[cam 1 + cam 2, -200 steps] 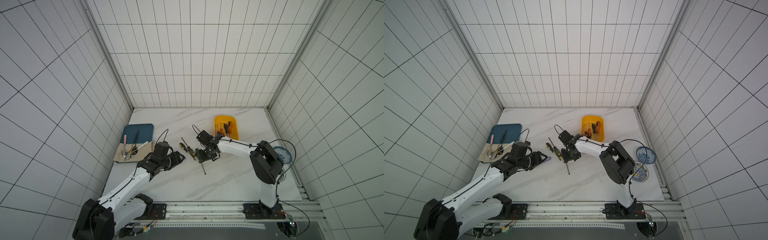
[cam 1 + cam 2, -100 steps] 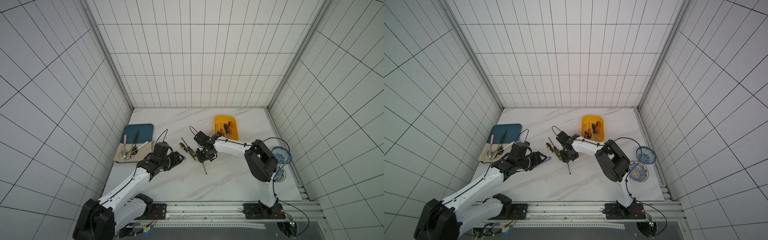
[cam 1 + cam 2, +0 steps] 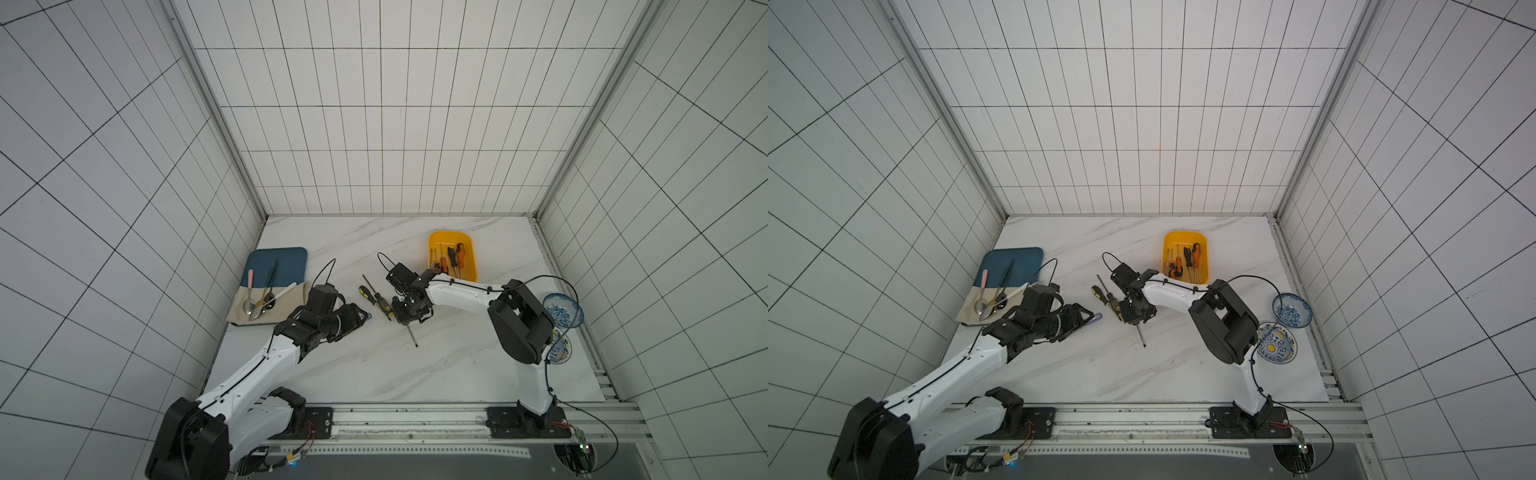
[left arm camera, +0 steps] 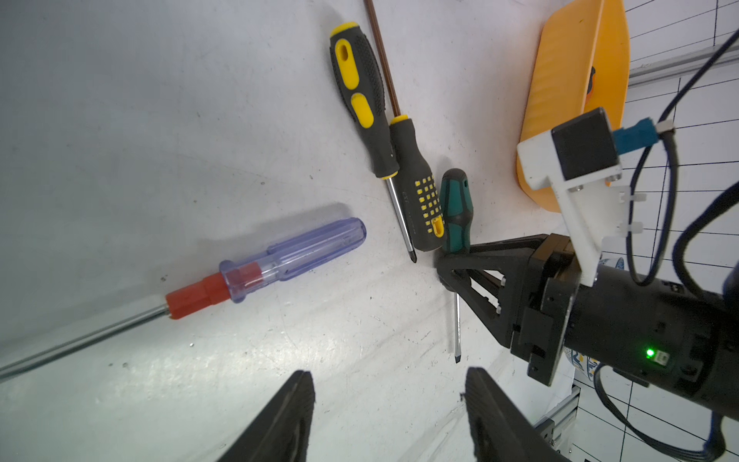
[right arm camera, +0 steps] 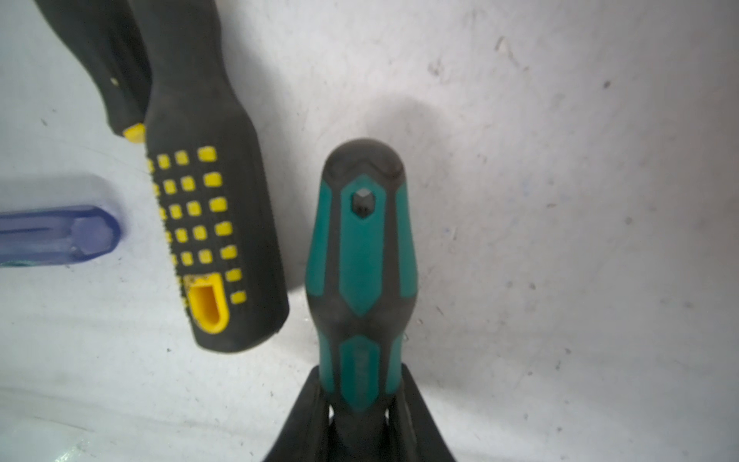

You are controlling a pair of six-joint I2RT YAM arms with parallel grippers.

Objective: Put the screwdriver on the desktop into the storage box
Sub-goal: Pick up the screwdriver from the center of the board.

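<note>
- Right hand [image 5: 362, 384] is clamped on the green screwdriver [image 5: 362, 260], at the shaft end of its handle.
- The green screwdriver lies on the bench [image 3: 374, 374].
- Left hand [image 4: 388, 384] has its fingers apart and empty, near the blue screwdriver [image 4: 296, 252].
- Two yellow-black screwdrivers [image 4: 416, 188] lie touching each other, just beside the green one.
- Box [image 3: 440, 243] stands near, apart from the green screwdriver, with other screwdrivers [image 3: 453, 259] inside.

- My left arm [image 3: 257, 374] and right arm [image 3: 457, 296]: white link shells, black joint housings.
- Thin black cable [image 3: 322, 269] loops off each wrist.
- My right gripper [image 5: 362, 384]: matte black fingers [image 4: 512, 256], triangular, truss cut-outs.
- My wrist camera [image 4: 584, 146]: black cube, white bracket, blue plug; green LED [image 4: 650, 353] on black housing.
- Black base plates [image 3: 316, 422] at 6 o'clock.
</note>
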